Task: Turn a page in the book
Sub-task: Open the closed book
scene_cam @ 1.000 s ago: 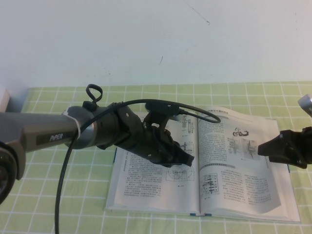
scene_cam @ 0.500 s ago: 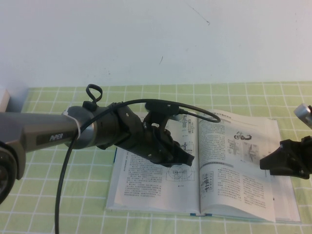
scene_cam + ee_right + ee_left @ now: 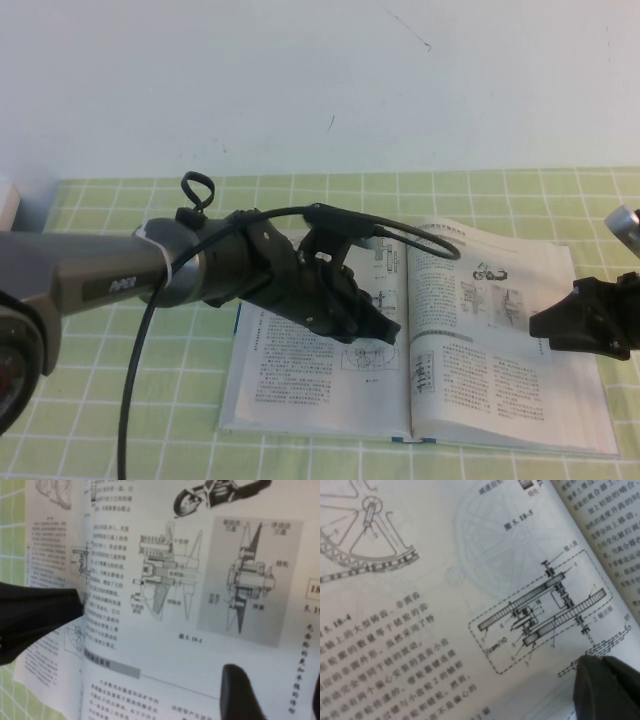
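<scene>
The book (image 3: 330,385) lies open and flat on the table, with a blue cover edge showing at its front. My left gripper (image 3: 390,328) is shut, its tips resting on the left-hand page beside a gear drawing near the spine, as the left wrist view (image 3: 600,662) shows. My right gripper (image 3: 545,328) hovers low over the outer part of the right-hand page (image 3: 480,370). In the right wrist view this gripper (image 3: 279,680) is open, and the printed page (image 3: 165,645) shows between its fingers (image 3: 242,690). It holds nothing.
A green checked cloth (image 3: 120,400) covers the table and a white wall (image 3: 300,80) stands behind it. A pale object (image 3: 8,205) sits at the far left edge. The left arm's black cable (image 3: 130,380) loops down over the cloth.
My right gripper has stayed low over the right page and shifted slightly towards the spine. The left arm has barely moved and stays on the left page.
</scene>
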Available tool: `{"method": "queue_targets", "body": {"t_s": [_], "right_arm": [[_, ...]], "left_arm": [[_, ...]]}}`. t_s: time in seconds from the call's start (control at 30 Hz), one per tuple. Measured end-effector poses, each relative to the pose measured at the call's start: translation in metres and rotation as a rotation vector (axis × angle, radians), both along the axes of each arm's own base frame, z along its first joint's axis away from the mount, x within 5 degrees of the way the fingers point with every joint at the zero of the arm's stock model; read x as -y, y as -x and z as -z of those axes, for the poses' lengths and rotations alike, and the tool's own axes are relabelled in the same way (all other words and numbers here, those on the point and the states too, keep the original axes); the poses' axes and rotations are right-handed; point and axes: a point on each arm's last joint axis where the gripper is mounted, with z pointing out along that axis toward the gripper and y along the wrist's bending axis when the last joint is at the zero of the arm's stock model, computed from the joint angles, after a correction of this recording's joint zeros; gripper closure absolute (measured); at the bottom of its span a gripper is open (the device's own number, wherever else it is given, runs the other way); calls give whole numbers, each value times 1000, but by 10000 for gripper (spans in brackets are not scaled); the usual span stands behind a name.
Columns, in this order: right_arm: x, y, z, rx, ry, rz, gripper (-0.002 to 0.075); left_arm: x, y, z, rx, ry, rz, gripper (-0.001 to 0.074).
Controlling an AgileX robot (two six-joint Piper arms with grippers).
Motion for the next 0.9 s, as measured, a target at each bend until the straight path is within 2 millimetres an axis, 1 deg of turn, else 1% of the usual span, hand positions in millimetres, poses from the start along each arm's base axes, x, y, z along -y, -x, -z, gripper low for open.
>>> {"method": "queue_targets", "body": {"t_s": [0.17,0.33,0.43,0.57,0.77,0.9], "right_arm": [[0,0,0,1,1,0,408],[1,0,2,1,27,-6,408],[2,0,2,2,36,-4,408],[2,0,2,2,31,2,409],[2,-1,1,4,23,14,409],[1,-2,0,15,7,14,409]], "left_arm": [[-2,2,-16,70,-1,35,738],[-4,5,-42,136,30,47,738],[-5,7,-51,162,39,58,738],[-4,10,-58,157,46,108,738],[10,17,-70,187,58,229,738],[26,29,-76,237,57,326,738]]}}
